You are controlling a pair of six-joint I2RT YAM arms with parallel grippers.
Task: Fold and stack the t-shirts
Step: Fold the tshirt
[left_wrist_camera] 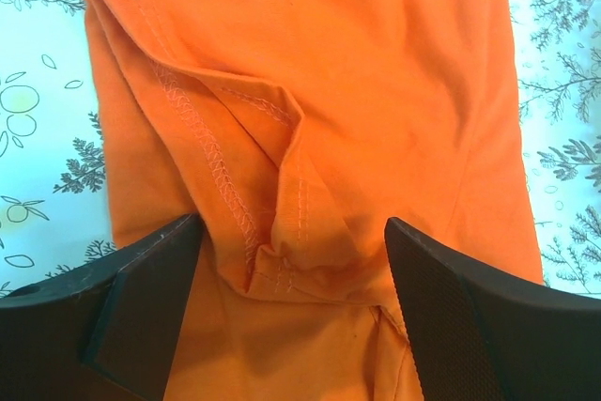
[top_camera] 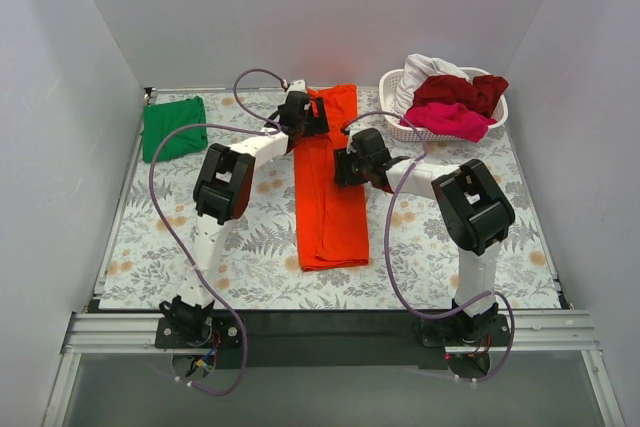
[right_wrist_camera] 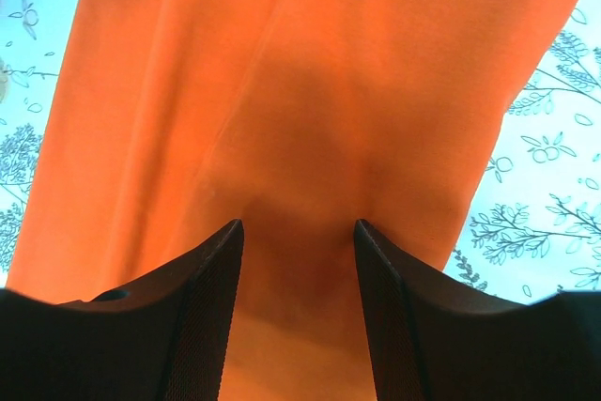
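Observation:
The orange-red t-shirt lies on the table as a long narrow strip, folded lengthwise. My left gripper is open just above its far end, over a bunched sleeve seam. My right gripper is open over the strip's right side near its middle. Neither holds cloth. The green t-shirt lies folded at the far left. White, dark red and magenta pink t-shirts are heaped in the basket.
The white lattice basket stands at the far right corner. The table has a floral-patterned cover. White walls enclose three sides. A black rail runs along the near edge by the arm bases.

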